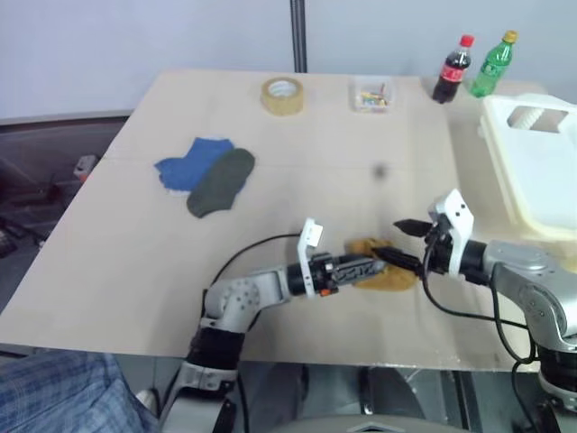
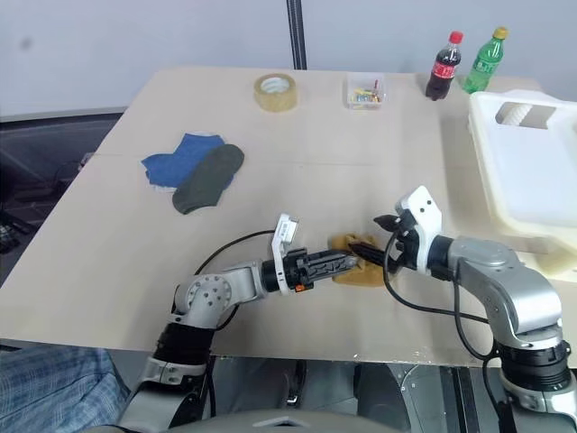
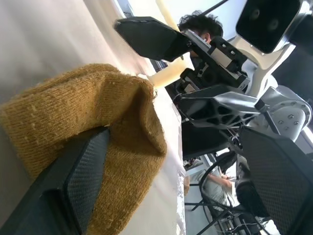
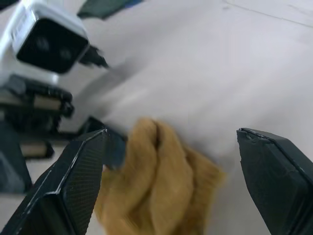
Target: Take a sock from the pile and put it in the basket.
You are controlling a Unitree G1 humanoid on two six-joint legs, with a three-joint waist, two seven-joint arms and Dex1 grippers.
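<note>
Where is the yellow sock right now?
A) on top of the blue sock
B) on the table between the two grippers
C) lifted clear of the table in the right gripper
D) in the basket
B: the yellow sock lies bunched on the table between the open left gripper and open right gripper, short of the basket.

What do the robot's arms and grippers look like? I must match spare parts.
Both arms are silver-grey metal with black joint sections and looping black cables. The left gripper and the right gripper each have two black textured fingers and a white box-shaped camera housing at the wrist.
</note>
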